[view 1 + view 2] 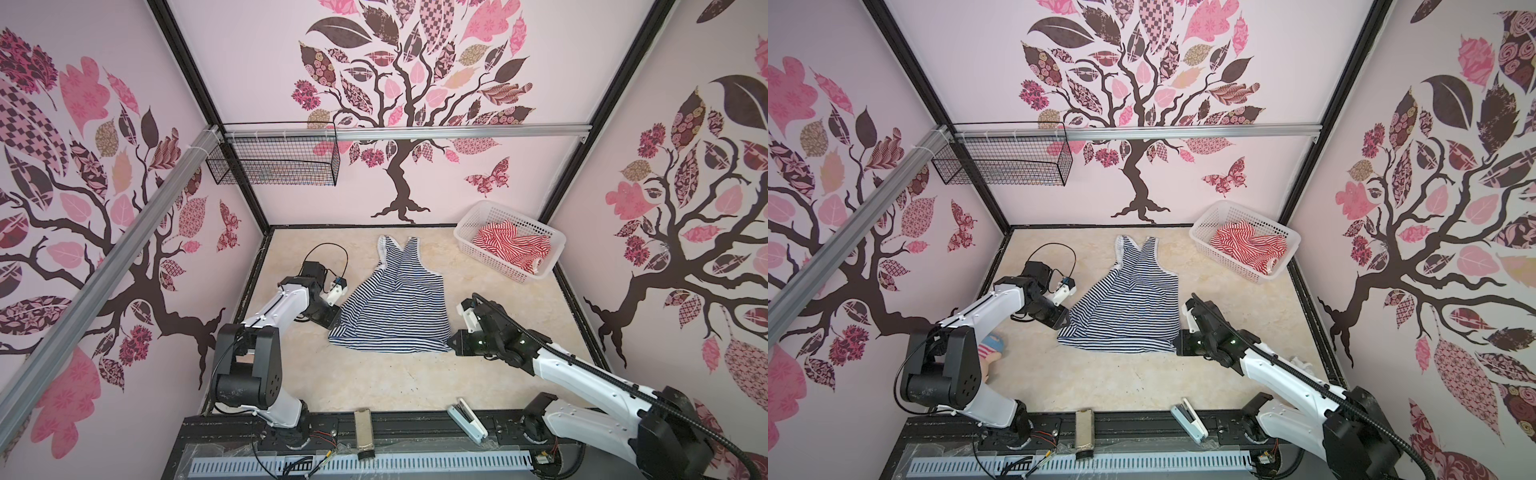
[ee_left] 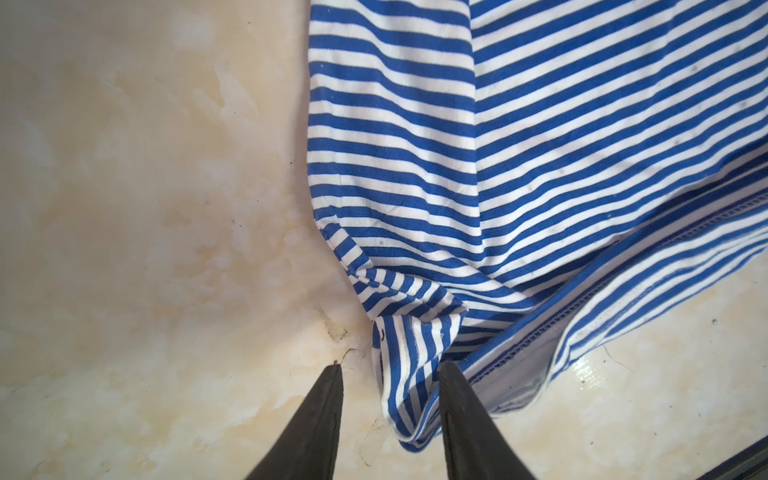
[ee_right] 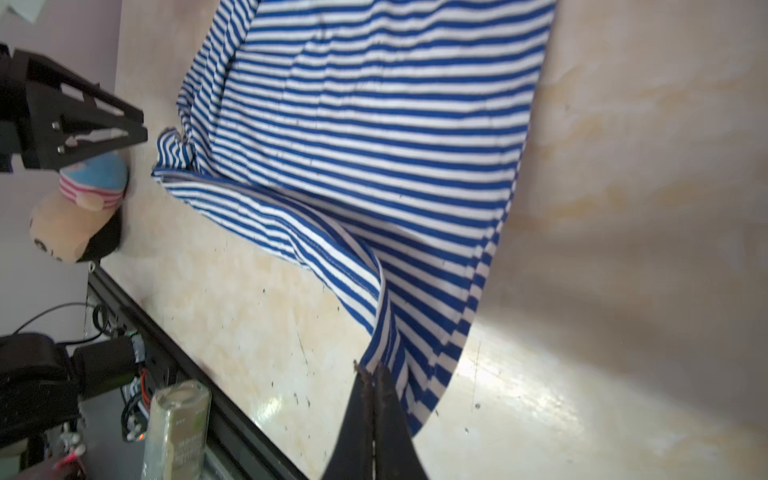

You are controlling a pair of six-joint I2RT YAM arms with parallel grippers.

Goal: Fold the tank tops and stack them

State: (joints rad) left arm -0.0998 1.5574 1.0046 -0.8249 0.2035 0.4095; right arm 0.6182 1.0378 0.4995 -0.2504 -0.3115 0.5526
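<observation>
The navy striped top (image 1: 395, 303) lies wrinkled on the tabletop (image 1: 374, 382) left of the basket (image 1: 482, 255); the red striped top (image 1: 511, 247) is crumpled inside it. Left jaws gape around one hem corner; right jaws clench the other.

Centre of the marbled surface (image 1: 1142, 386): navy-and-white tank top (image 1: 1127, 307), spread out, straps toward the back wall, hem toward the arm bases, creased along the left-arm side. At the near left hem corner: left end effector (image 1: 1065, 320), just beside the cloth edge. At the near right hem corner: right end effector (image 1: 1180, 343), tips against the cloth. Back right corner: white basket (image 1: 1229, 264) holding the crumpled red-and-white tank top (image 1: 1246, 245). Behind the left arm, partly hidden: plush doll (image 1: 992, 353) with striped hat. On the back rail, upper left: black wire basket (image 1: 1005, 166). Along the front edge: tan block (image 1: 1084, 432) and white stapler-like item (image 1: 1190, 417).
</observation>
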